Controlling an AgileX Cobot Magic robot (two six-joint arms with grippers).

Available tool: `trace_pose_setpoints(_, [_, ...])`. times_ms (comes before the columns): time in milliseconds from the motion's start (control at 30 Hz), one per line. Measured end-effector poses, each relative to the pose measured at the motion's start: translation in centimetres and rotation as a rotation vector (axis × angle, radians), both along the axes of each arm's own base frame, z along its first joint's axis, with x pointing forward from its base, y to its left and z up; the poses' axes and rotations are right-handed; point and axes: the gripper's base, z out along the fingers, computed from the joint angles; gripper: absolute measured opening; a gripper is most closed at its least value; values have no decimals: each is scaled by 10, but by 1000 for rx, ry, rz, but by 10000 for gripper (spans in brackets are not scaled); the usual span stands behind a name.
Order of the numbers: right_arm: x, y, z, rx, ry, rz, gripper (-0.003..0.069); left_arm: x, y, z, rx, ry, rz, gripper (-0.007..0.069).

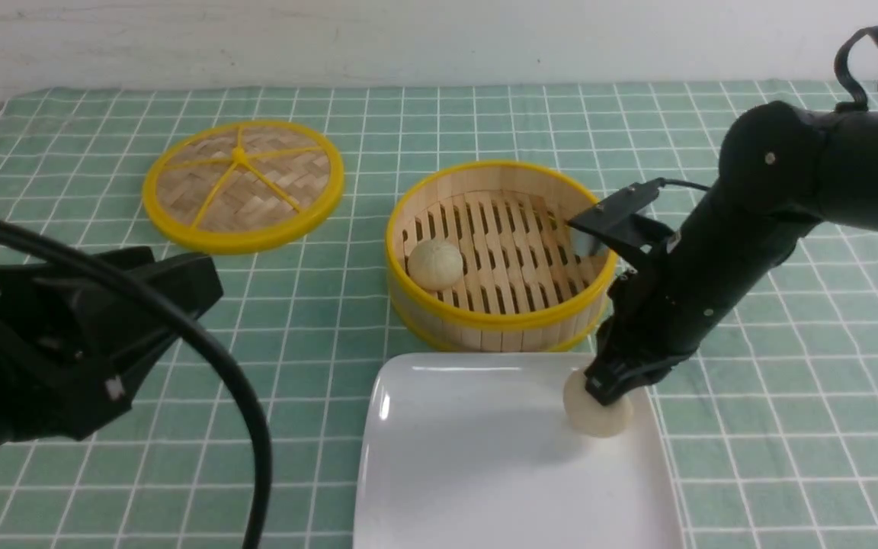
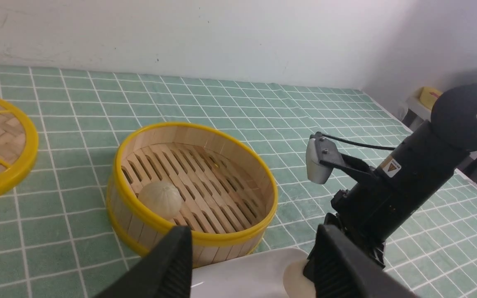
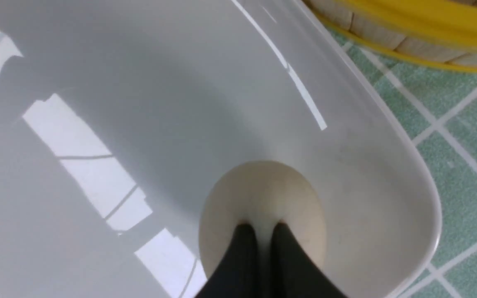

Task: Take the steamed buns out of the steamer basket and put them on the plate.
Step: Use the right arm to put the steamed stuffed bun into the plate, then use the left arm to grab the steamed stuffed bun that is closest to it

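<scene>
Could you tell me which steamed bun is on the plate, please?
The bun pinched by the right tool; the other bun lies in the steamer basket.

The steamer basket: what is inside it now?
In the steamer basket one steamed bun lies on its floor, near the left wall. From the front, the right arm hides a bit by the right rim.

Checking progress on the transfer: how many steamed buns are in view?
2. One bun lies in the steamer basket, toward its left; the other bun sits on the plate near its right edge, pinched by the right gripper. None looks hidden.
</scene>
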Motion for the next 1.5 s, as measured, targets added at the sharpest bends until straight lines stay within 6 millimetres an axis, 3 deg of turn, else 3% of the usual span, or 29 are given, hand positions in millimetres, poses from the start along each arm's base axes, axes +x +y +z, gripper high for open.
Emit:
trace_pose_setpoints(367, [1, 1, -5, -5, 3, 23, 46, 0, 0, 0, 0, 0, 0, 416])
trace_pose_setpoints(467, [1, 1, -5, -3, 6, 24, 126, 0, 0, 0, 0, 0, 0, 416])
trace_pose_setpoints(533, [0, 1, -5, -1, 7, 24, 258, 0, 0, 0, 0, 0, -1, 416])
trace_pose_setpoints(567, [0, 1, -5, -1, 7, 24, 282, 0, 0, 0, 0, 1, -2, 416])
trace_pose_setpoints(633, [1, 2, -4, 8, 7, 18, 419, -1, -1, 0, 1, 5, -12, 416])
trace_pose_setpoints(767, [-1, 2, 5, 30, -14, 10, 619, -2, -3, -2, 8, 16, -40, 416])
trace_pose_setpoints(833, [-4, 1, 23, 65, -62, 8, 668, -2, -5, -3, 4, 37, -66, 416])
trace_pose_setpoints(933, [-7, 2, 44, 106, -110, 4, 671, 3, -7, -4, -7, 68, -91, 416])
trace_pose_setpoints(967, [-11, 1, 70, 150, -176, 2, 661, 13, -11, -3, -5, 113, -128, 416])
trace_pose_setpoints(1033, [-20, -2, 100, 201, -249, 0, 641, 26, -15, 1, 8, 153, -178, 416])
trace_pose_setpoints(1067, [-20, -2, 101, 203, -249, -1, 641, 28, -15, 1, 11, 154, -178, 416])
trace_pose_setpoints(1133, [-39, -10, 140, 254, -354, 3, 612, 52, -20, 9, 77, 181, -247, 416])
trace_pose_setpoints(1167, [-41, -10, 143, 257, -362, 4, 610, 56, -21, 10, 83, 183, -251, 416])
trace_pose_setpoints(1200, [-54, -17, 162, 272, -420, 11, 598, 70, -23, 14, 117, 194, -275, 416])
trace_pose_setpoints(1300, [-81, -31, 193, 271, -524, 33, 589, 99, -25, 18, 178, 215, -307, 416])
trace_pose_setpoints(1500, [-124, -52, 227, 263, -635, 67, 586, 138, -28, 16, 210, 243, -324, 416])
